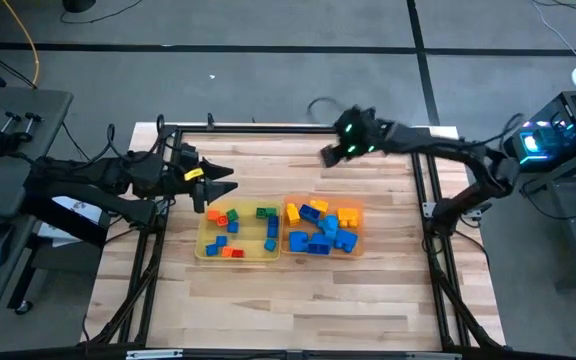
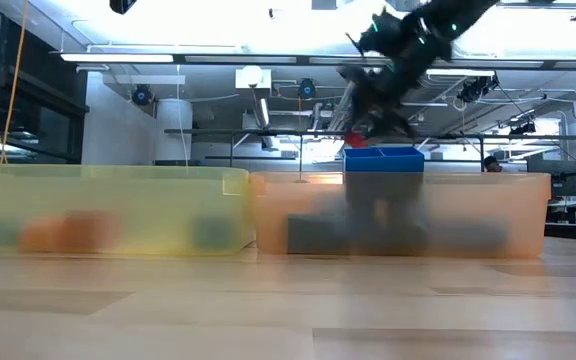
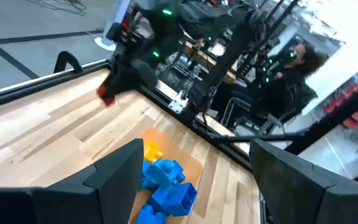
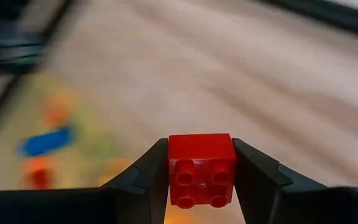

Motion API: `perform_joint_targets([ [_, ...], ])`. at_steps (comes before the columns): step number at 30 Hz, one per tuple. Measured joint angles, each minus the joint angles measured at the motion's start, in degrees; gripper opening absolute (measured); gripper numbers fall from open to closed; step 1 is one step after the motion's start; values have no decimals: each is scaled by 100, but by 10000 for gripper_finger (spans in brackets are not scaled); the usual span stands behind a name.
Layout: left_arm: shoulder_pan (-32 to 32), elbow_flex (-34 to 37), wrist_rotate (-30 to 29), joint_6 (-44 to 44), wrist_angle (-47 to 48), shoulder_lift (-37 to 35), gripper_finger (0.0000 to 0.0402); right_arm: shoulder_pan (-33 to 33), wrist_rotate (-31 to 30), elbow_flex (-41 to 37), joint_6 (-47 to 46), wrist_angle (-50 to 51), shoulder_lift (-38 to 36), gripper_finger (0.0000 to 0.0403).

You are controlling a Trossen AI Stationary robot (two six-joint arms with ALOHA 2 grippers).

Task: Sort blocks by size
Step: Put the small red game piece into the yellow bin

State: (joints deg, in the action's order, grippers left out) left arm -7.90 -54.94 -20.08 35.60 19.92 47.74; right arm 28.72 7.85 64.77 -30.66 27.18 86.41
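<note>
Two see-through trays sit side by side in the middle of the wooden table (image 1: 298,300): a yellow tray (image 1: 204,245) on the left and an orange tray (image 1: 360,232) on the right, their walls touching. The yellow tray holds roughly ten tiny blocks (image 1: 230,226) in blue, green, orange and red, spread out loosely. The orange tray holds roughly ten larger blocks (image 1: 320,229), mostly blue with a few yellow and orange, piled close together; an exact count is not possible. One more piece, a red block (image 4: 202,169) with four studs, is clamped between the two fingers of the right gripper (image 4: 202,180), which hangs in the air above the bare table behind the orange tray. The left gripper (image 1: 220,187) hovers just behind the yellow tray, its fingers spread wide and holding nothing.
</note>
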Motion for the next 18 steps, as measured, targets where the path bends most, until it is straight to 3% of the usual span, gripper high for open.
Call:
perform_joint_targets([
  [6, 0, 0, 390, -348, 11, -80, 280, -1959, -62, 0, -873, -2567, 867, 137],
  [11, -2, 0, 601, -596, 65, -461, 280, -2873, -361, 93, -1533, -4171, 1767, 137],
  [15, -2, 0, 604, -829, 182, -776, 280, -3175, -902, 687, -1230, -4300, 2297, 145],
  [18, -2, 0, 604, -886, 289, -937, 280, -3297, -1385, 1274, -736, -3699, 2626, 212],
])
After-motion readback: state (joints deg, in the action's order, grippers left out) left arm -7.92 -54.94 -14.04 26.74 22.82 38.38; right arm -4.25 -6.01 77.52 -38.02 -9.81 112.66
